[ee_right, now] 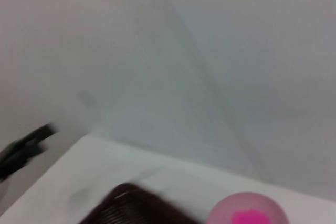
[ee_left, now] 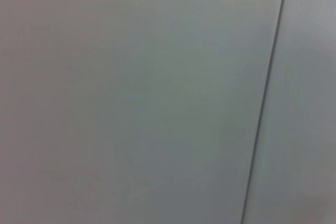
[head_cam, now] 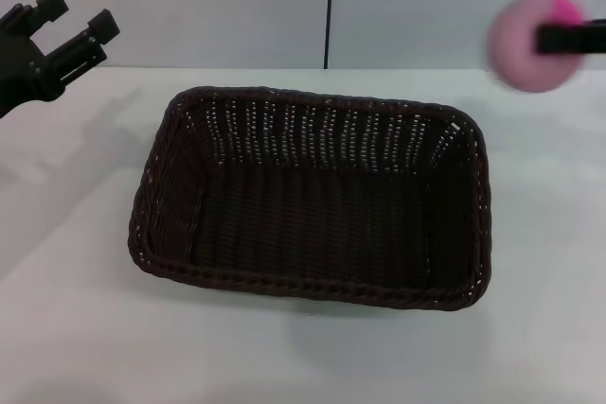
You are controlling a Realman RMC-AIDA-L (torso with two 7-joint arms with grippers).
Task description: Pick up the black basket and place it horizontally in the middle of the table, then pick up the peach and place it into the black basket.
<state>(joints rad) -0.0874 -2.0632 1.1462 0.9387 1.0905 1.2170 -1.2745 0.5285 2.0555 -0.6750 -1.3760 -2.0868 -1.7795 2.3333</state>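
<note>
The small dusty-pink round peach point(head_cam: 536, 42) — light, likely slippery — sits clamped across its middle in the right gripper point(head_cam: 544, 40), above the dark woven wicker basket's point(head_cam: 312, 198) right corner; left gripper point(head_cam: 74, 24) hangs spread.

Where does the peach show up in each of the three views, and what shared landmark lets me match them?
Head view: the peach is at the upper right, held in the right tool, raised beyond the black basket's right end.
Left wrist view: not in it; only a pale wall with a dark seam.
Right wrist view: the peach is at the bottom edge, right of centre.
Shared landmark: the black basket's rim, beside the peach in the right wrist view.
</note>
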